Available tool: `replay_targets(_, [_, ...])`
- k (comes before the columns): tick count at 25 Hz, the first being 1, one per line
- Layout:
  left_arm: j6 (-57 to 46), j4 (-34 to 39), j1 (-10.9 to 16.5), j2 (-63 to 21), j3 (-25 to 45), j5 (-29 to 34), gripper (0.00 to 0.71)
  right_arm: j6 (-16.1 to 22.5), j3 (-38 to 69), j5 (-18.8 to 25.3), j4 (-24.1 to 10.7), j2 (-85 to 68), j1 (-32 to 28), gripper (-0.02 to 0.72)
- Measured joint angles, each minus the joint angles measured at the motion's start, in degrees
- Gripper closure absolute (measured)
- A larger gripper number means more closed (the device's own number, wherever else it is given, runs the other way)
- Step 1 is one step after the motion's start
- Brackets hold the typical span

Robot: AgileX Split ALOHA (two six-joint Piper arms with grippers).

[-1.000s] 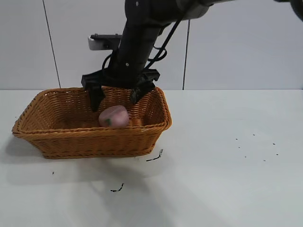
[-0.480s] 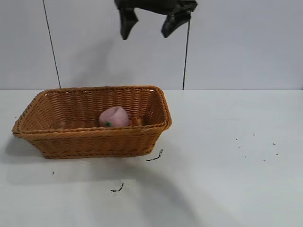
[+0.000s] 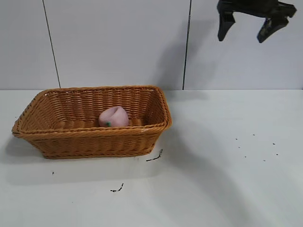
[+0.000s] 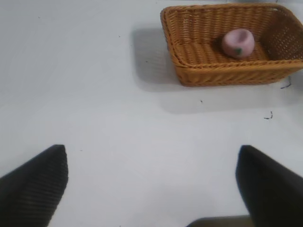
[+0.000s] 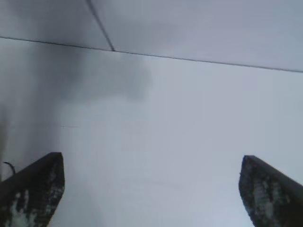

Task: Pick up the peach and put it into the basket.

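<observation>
Peach in basket; right gripper raised and released.

The peach (image 3: 113, 116) lies inside the basket (image 3: 61, 142), on its floor, right of centre and close to the near wall, with its green leaf mark facing the near side. The basket sits on the left part of the white table (image 3: 227, 179), with a few dark specks scattered on the table near it and farther right. The right gripper (image 3: 246, 26) hangs high at the far right, well clear of the basket, its fingers spread apart and holding nothing. The left gripper (image 4: 151, 184), seen only from its own wrist camera, is likewise spread wide and empty, above bare table well apart from the basket.
</observation>
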Motion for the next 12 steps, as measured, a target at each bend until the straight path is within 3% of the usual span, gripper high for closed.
replay_targets(7, [0.0, 0.0, 0.0, 0.0, 0.0, 0.0, 0.017, 0.0, 2.9, 0.0, -0.2, -4.9, 0.0, 0.008])
replay_targets(12, [0.0, 0.0, 0.0, 0.0, 0.0, 0.0, 0.017, 0.0, 17.1, -0.1, -0.2, -16.3, 0.0, 0.008])
